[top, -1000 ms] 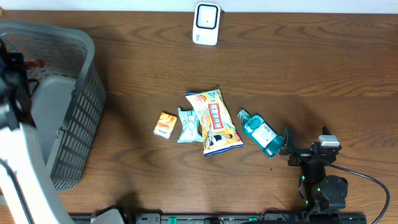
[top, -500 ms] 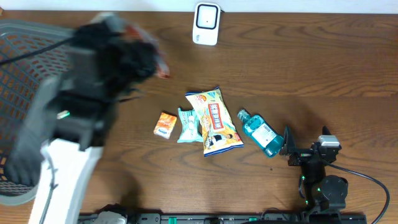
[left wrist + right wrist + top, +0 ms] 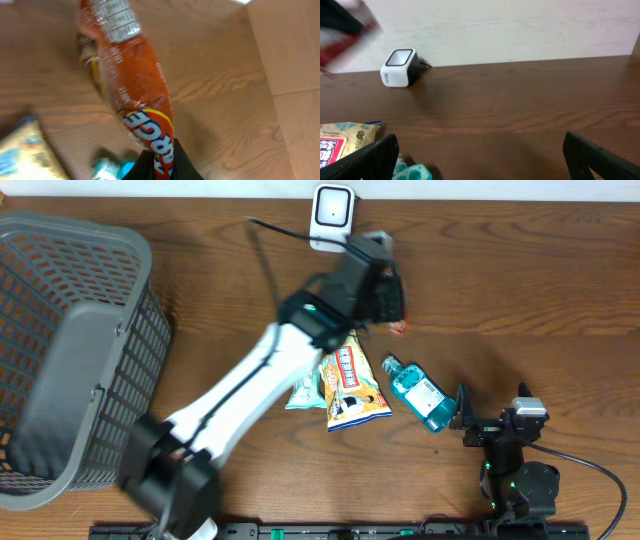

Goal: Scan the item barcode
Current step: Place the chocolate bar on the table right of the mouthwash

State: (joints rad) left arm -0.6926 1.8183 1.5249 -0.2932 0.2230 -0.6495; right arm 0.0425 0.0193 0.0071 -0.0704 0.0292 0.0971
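The orange packet point(image 3: 135, 85) held near the scanner point(image 3: 331, 218).
By the tabletop's point(image 3: 520, 290) near edge the right fingers point(image 3: 365, 160) stand spread, empty; the left wrist view shows the left fingers point(image 3: 140, 169) clenched on the packet's end, toward the far edge.

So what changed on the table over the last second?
The left arm swung from the basket rightward toward the scanner, left pincer shut on an orange snack packet. The right pincer, blue bottle and yellow bag stayed put.
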